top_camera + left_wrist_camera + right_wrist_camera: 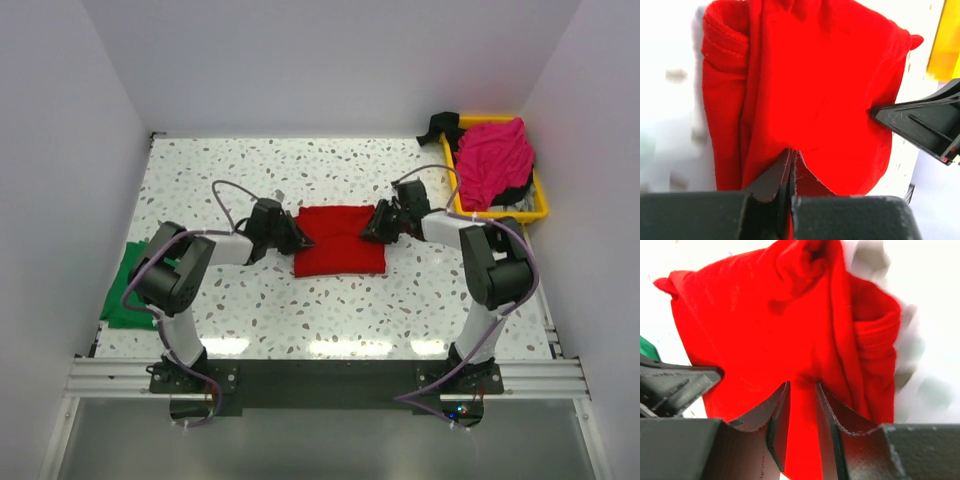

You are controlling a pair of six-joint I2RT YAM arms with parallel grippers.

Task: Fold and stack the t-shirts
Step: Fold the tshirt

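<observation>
Left fingers are pinching shut on the left edge of the folded red t-shirt lying centre on the table, long side running arm to arm, while right fingers are straddling its right edge narrowly, grip uncertain.

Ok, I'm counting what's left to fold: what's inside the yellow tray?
A crumpled magenta-pink t-shirt fills the yellow tray. Dark cloth shows beneath it; whatever else lies under the heap is covered.
</observation>
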